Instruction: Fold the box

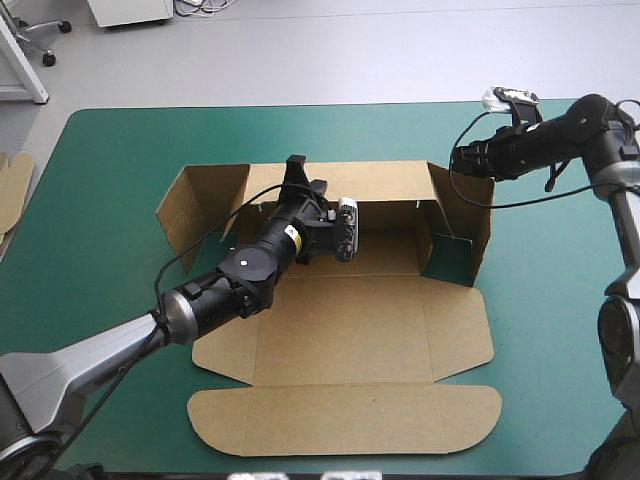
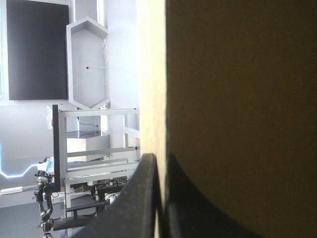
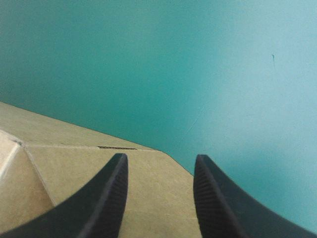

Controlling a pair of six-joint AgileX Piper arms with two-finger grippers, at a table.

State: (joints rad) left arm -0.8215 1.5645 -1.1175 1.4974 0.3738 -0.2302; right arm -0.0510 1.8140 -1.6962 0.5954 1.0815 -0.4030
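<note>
Brown board is lying mid-table in the high view: the box [image 1: 350, 340], back wall and side flaps standing, lid flat toward the near edge of the teal-green table [image 1: 110, 200]. The left gripper [image 1: 299, 172] is reaching over the back wall; the right gripper [image 1: 460, 160] is hovering by the right flap. Left wrist view: its black fingers [image 2: 141, 198] are pinching the wall's edge, all but closed. Right wrist view: that gripper's fingers are standing apart, empty, over a board corner. Wall-raising seems in hand; next, probably, the right flap needs tucking inward.
</note>
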